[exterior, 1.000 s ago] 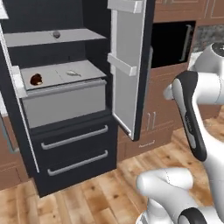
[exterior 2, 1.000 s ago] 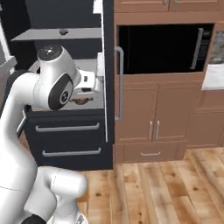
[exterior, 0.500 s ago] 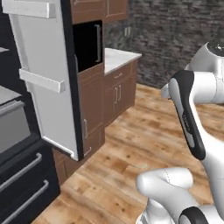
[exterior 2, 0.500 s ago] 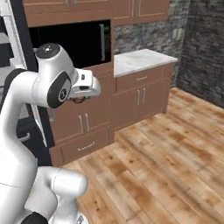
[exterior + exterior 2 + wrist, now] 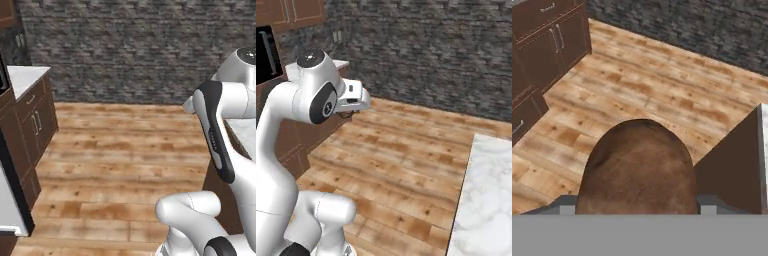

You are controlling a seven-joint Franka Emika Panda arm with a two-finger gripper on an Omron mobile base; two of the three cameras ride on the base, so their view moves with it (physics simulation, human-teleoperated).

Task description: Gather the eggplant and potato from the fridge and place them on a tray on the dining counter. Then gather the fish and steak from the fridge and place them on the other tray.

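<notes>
in the hand view a brown, rough-skinned potato [image 5: 637,167] sits right against the camera, held in the gripper [image 5: 637,202], whose closed fingers show as grey stubs touching it on either side. just beyond it a corner of the dining counter [image 5: 737,170] shows its brown wood base and thin white edge; in the right base view its marble top [image 5: 483,200] lies to the right. wooden floor [image 5: 125,150] spreads past that, with dark wood cabinets [image 5: 547,35] along one side and a grey stone wall [image 5: 431,45] farthest back.
</notes>
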